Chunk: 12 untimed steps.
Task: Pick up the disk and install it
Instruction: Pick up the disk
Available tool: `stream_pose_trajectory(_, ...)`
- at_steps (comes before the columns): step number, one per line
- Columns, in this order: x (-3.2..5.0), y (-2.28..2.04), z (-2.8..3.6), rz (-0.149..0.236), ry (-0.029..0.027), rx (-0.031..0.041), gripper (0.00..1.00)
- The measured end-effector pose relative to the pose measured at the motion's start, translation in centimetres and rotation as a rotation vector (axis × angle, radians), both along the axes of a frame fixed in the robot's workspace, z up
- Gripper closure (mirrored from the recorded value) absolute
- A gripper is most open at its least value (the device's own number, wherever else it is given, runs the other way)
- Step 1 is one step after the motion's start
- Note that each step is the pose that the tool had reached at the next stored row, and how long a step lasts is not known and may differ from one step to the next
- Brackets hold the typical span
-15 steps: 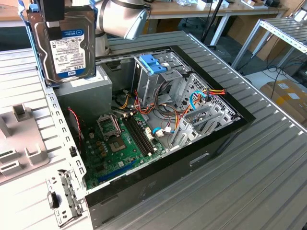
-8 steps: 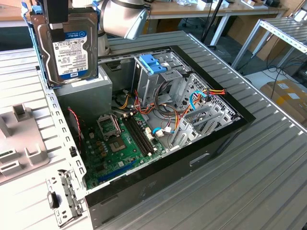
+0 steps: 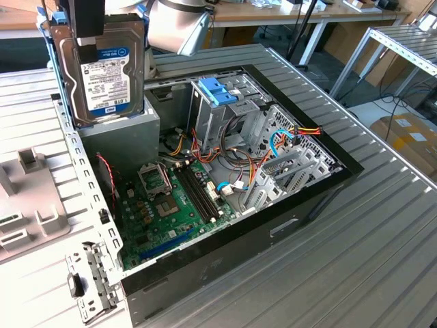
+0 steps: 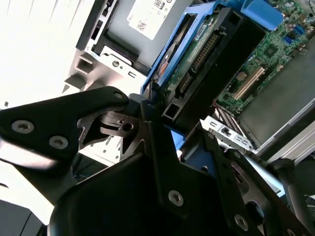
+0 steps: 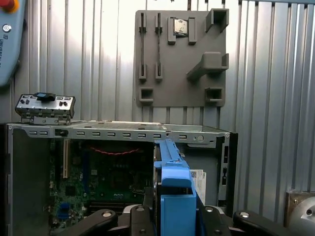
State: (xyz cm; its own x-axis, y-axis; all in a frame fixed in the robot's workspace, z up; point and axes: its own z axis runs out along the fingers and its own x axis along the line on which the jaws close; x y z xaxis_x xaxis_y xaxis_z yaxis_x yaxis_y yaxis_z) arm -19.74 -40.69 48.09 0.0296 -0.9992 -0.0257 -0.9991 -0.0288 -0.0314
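The disk [image 3: 109, 72], silver-black with a white label and blue side rails, hangs upright in the air over the back left corner of the open computer case [image 3: 321, 195]. My gripper [image 3: 87, 34] is shut on its upper edge. Below it sits the grey power-supply box [image 3: 123, 137]. In the second wrist view the disk [image 4: 197, 54] juts out from between my black fingers [image 4: 147, 118], its circuit-board side and connector showing. In the first wrist view the disk's blue rail [image 5: 174, 191] stands edge-on over the case [image 5: 118, 130].
Inside the case lie a green motherboard [image 3: 171, 205], coloured cables [image 3: 252, 164] and a grey drive cage with blue clips [image 3: 222, 92]. A grey fixture plate [image 3: 27, 198] and a small metal bracket [image 3: 89, 287] rest on the ribbed table on the exterior view's left.
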Motion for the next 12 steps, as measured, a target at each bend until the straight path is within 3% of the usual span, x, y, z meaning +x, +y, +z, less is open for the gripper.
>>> stream_pose_trajectory(12,0.57,-1.14,-0.06,0.000,0.0000,0.0000,0.63)
